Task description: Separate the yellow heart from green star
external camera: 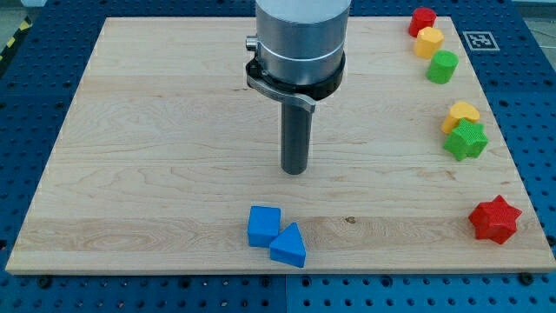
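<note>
The yellow heart [462, 113] lies near the board's right edge and touches the green star [466, 140] just below it. My tip [295, 170] is near the middle of the board, far to the view's left of both blocks and touching no block.
A red block [423, 19], a yellow block [429, 41] and a green block [442, 66] line the top right corner. A red star [495, 219] sits at the bottom right. A blue cube [263, 225] and a blue triangle [289, 246] lie below my tip. The wooden board [156, 156] rests on a blue table.
</note>
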Robot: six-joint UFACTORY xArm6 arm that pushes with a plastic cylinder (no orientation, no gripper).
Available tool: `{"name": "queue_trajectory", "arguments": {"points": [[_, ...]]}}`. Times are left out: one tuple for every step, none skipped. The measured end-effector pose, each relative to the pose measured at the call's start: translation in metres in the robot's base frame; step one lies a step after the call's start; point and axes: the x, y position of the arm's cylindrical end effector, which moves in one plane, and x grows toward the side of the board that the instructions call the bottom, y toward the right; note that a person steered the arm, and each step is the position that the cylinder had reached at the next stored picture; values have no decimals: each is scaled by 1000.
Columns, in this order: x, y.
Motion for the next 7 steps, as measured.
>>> {"name": "queue_trajectory", "arguments": {"points": [[-14,24],[-59,55],[-117,82],[-150,157],[-148,242],[-110,298],[-69,301]]}}
